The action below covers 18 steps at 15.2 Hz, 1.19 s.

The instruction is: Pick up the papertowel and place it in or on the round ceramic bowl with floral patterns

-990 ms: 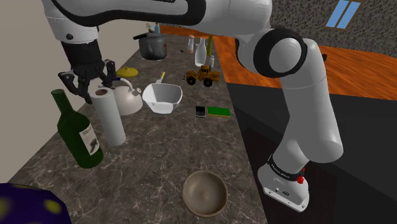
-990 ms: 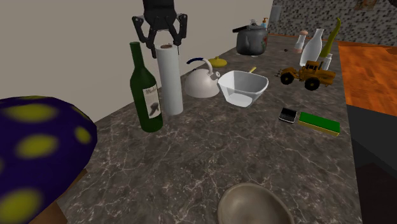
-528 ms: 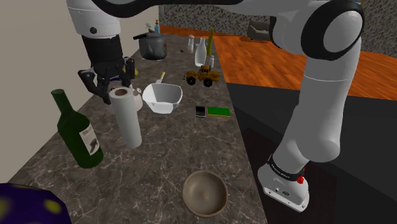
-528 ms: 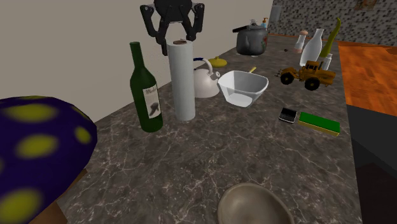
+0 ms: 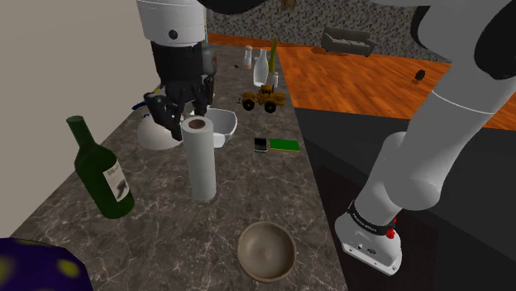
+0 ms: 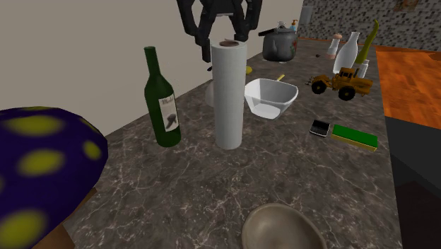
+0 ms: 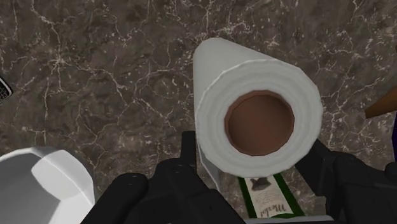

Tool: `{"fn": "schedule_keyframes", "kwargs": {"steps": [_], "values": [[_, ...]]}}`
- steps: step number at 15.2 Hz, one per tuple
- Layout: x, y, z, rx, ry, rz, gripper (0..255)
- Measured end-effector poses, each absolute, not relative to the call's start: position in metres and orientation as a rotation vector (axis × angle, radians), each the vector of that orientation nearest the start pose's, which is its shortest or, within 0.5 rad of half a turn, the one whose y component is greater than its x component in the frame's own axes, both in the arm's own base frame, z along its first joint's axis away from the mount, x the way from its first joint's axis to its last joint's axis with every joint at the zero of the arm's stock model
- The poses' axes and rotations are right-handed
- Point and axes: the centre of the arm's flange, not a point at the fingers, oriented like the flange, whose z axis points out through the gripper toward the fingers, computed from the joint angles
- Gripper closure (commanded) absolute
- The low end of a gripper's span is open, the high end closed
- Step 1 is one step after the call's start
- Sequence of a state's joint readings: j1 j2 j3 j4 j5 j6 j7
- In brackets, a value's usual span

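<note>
The roll (image 5: pixel 199 165) has travelled. A second ago it stood just beside the bottle (image 5: pixel 101 169), in front of the kettle (image 5: pixel 153 134). Now it is well apart from the bottle, in front of the white dish (image 5: pixel 222 126), and nearer the shoulder view's lower right. It has stayed upright all the way, with its brown core facing up at the wrist camera.

The end effector (image 5: pixel 186 120) is clenched on the roll's top end. In the wrist view one black finger presses each side of the roll (image 7: pixel 257 108), which sits between them with no gap. The second exterior view shows the same grip from the front, the end effector (image 6: pixel 222 35) straddling the top of the roll (image 6: pixel 228 99).

I cannot tell whether the roll's foot clears the bench (image 5: pixel 248 182) or skims it; the lift looks slight at best.

For the task, the pick looks done and the carry is under way. The bowl (image 5: pixel 266 250) sits near the bench's front edge, still well apart from the roll. It is drawn plain dull brown, with no pattern that I can see. The remaining path seems free of other things. The roll is tall and held only at the top, so it probably needs more height to clear the bowl's rim (image 6: pixel 283 228).
</note>
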<state>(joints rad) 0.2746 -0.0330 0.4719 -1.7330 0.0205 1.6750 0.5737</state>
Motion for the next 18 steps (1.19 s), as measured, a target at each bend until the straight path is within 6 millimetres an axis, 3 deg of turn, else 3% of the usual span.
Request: {"fn": "schedule_keyframes", "kwargs": {"steps": [14,18], "values": [[0.225,0.313,0.610,-3.144,-0.265,0.041,255],[0.213,0.311,0.605,-3.144,-0.265,0.041,255]]}}
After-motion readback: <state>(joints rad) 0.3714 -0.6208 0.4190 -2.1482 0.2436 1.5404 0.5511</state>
